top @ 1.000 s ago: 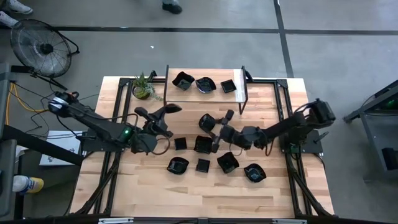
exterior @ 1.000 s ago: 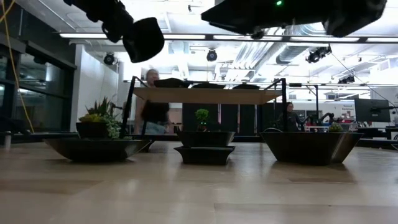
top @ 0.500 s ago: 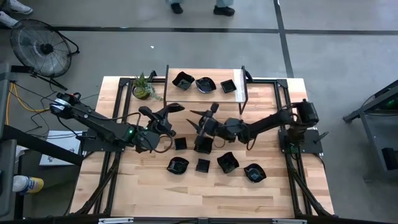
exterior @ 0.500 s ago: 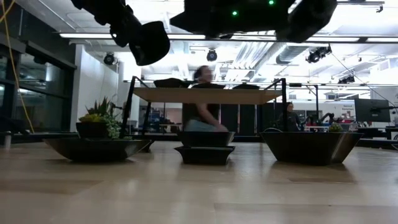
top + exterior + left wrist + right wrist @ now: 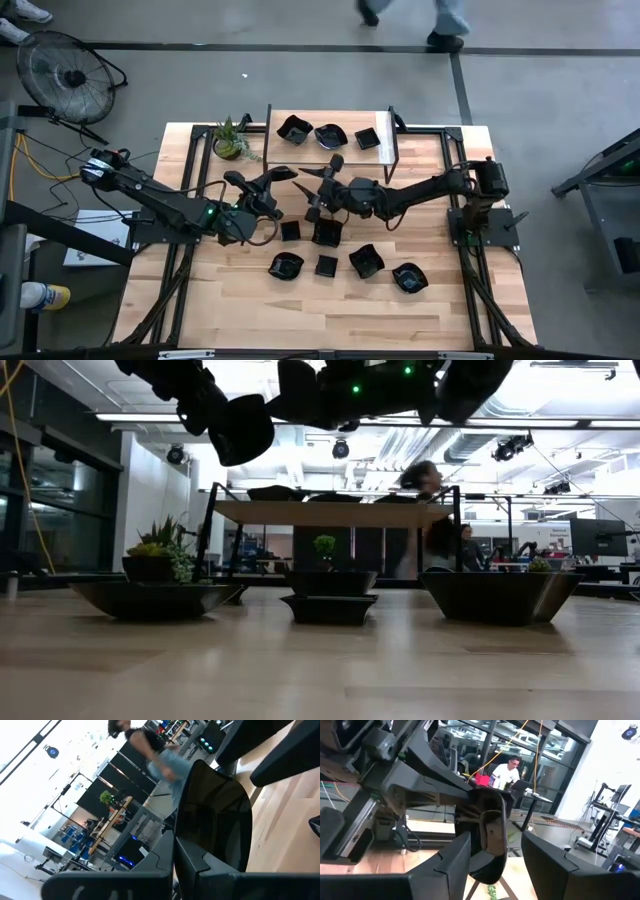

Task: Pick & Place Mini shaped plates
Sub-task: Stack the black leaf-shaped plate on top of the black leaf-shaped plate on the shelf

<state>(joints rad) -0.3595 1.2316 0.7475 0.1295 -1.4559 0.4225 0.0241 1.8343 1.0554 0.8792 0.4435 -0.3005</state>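
So far three mini shaped plates [image 5: 327, 135] sit on the raised shelf [image 5: 330, 152] beyond my right gripper [image 5: 322, 188], whose fingers stand apart and empty facing my left gripper [image 5: 272, 181] clamped on another black plate [image 5: 215, 815], with seven plates [image 5: 326, 265] left on the table below

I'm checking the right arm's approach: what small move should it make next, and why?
Probably ease the right tool forward until its fingers straddle the plate, then close. The left tool holds that black plate up above the table, and the right tool is open and faces it, apparently not yet touching.
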